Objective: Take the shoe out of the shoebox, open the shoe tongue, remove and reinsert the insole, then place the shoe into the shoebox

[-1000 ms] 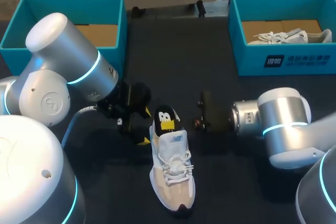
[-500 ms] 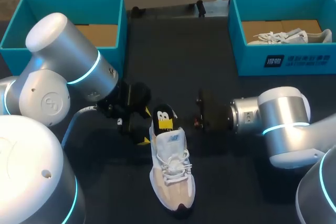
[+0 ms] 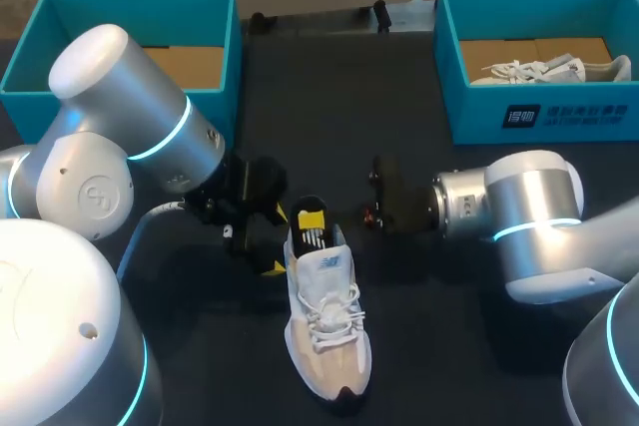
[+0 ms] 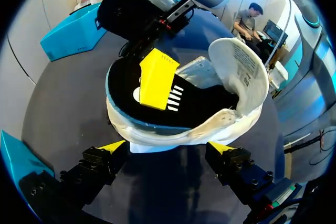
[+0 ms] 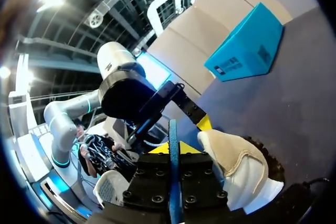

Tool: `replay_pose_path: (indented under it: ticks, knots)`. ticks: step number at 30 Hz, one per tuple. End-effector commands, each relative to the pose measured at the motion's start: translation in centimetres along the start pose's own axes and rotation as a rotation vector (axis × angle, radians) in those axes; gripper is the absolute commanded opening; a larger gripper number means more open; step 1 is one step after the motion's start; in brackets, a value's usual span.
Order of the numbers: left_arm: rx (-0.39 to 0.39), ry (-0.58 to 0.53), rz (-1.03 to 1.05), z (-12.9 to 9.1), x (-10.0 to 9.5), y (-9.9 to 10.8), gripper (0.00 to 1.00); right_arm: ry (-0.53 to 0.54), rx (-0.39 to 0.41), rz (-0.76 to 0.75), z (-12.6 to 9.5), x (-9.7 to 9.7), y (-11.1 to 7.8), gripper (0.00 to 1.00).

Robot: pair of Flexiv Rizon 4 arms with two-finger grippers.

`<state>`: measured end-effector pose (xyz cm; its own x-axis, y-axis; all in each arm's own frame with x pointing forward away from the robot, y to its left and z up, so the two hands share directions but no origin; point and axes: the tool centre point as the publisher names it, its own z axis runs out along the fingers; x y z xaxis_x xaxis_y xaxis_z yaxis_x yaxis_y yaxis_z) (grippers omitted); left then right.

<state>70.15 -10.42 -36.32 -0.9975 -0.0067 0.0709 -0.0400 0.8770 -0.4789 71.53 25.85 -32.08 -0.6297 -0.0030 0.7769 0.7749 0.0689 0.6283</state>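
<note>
Here, the right jaws gripped the insole [image 4: 205, 106] at the heel of the shoe [image 3: 325, 326], near the middle of the surface [image 3: 329, 97]; the left jaws stood open, flanking that heel.

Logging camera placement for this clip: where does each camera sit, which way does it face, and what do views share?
Head view: above and behind the robot, looking down on the table; left arm and right arm enter from the sides.
Left wrist view: on the left wrist, facing the shoe's heel from the side; its left pincer shows, open.
Right wrist view: on the right wrist, facing the left arm; its right pincer shows, shut on the insole.
Shared: both wrist views show shoe and insole.
</note>
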Motion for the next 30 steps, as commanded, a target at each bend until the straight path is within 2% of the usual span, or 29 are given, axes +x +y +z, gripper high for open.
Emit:
replay_pose_path:
  ticks: [1, 11, 17, 18, 19, 21, 22, 23, 26, 30]
  knots:
    - [-0.001, -0.002, 0.0, 0.0, 0.1, 0.0, 1.0, -0.004, 0.005, 0.026, 0.0, -0.4, -0.6, 0.0]
    - [-0.001, -0.002, 0.0, 0.0, 0.1, 0.0, 1.0, -0.031, -0.012, 0.089, -0.3, 0.0, -3.4, 0.0]
    - [-0.001, -0.002, 0.0, 0.0, 0.1, 0.0, 1.0, -0.022, -0.02, 0.08, -0.2, 0.3, -4.1, 0.0]
    - [-0.001, -0.002, 0.0, 0.0, 0.1, 0.0, 1.0, -0.021, -0.02, 0.073, -0.2, 0.4, -4.0, 0.09]
    - [-0.001, -0.002, 0.0, 0.0, 0.1, 0.0, 1.0, -0.02, -0.017, 0.06, -0.1, 0.6, -3.7, 0.27]
    - [-0.001, -0.002, 0.0, 0.0, 0.1, 0.0, 1.0, -0.021, -0.011, 0.036, 0.0, 0.9, -3.2, 0.47]
    - [-0.001, -0.002, 0.0, 0.0, 0.1, 0.0, 1.0, -0.021, -0.006, 0.025, 0.0, 1.0, -3.0, 0.66]
    - [-0.001, -0.002, 0.0, 0.0, 0.1, 0.0, 1.0, -0.022, -0.001, 0.014, 0.0, 1.1, -2.8, 0.7]
    - [-0.001, -0.002, 0.0, 0.0, 0.1, 0.0, 1.0, -0.023, 0.015, -0.01, 0.2, 1.2, -2.1, 0.69]
    - [-0.001, -0.002, 0.0, 0.0, 0.1, 0.0, 1.0, -0.02, 0.027, -0.024, 0.3, 1.1, -1.4, 0.6]
